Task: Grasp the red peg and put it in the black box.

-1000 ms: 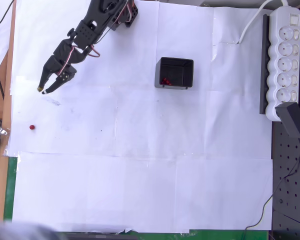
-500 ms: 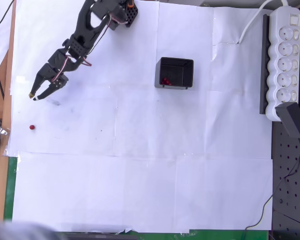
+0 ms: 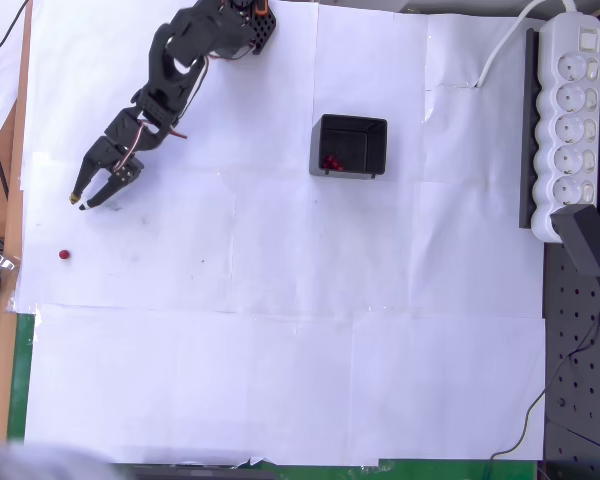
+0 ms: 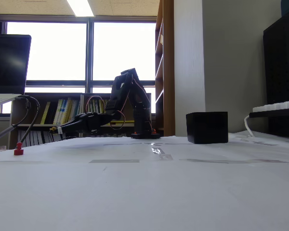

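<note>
We're in the approach phase here, by my reading: nothing grasped yet, and the gripper (image 3: 86, 200) hangs over the left side of the white paper-covered table (image 3: 280, 380), short of its target. The red peg (image 3: 64, 255) sits alone close to the table's left edge, a little nearer the front edge than the fingertips are, with a clear gap between them. In the fixed view the peg (image 4: 19, 149) shows as a tiny red stub at the far left, and the gripper (image 4: 62, 130) is low, just above the paper, with nothing in it.

The fingers are parted, a narrow V seen from overhead, tips pointing down toward the front-left corner. The arm is stretched out long from its base at the back edge, elbow bent, wrist angled downward.

The black box (image 3: 349, 146) stands well apart, toward the middle of the back half of the table (there already seem to be small red bits inside it).

What's next, I'd judge: carry the open fingers further toward the front edge until they straddle the peg, drop, and close. It's a very small thing, so alignment has to be tight or it may get nudged away.
</note>
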`<state>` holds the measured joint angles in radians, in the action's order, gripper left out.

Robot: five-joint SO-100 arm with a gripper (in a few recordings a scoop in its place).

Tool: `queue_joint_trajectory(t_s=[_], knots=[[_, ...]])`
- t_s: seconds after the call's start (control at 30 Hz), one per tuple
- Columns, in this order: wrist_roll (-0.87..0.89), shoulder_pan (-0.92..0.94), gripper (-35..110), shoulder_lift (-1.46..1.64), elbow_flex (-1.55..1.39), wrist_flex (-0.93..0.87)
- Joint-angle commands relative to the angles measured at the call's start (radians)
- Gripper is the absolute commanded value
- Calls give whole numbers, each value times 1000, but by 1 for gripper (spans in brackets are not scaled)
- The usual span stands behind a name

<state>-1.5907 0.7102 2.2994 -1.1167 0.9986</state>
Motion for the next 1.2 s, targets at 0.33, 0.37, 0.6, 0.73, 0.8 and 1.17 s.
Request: queue_joint_trajectory(t_s=[0.33, 0.37, 0.6, 0.73, 0.8, 1.17], knots=[[31, -23, 23, 129, -232, 23], [34, -23, 24, 138, -252, 11], [-2, -29, 32, 170, -382, -140], [-11, -40, 32, 173, -394, -158], [-37, -40, 33, 173, -400, -179], [-38, -32, 31, 199, -453, -229]])
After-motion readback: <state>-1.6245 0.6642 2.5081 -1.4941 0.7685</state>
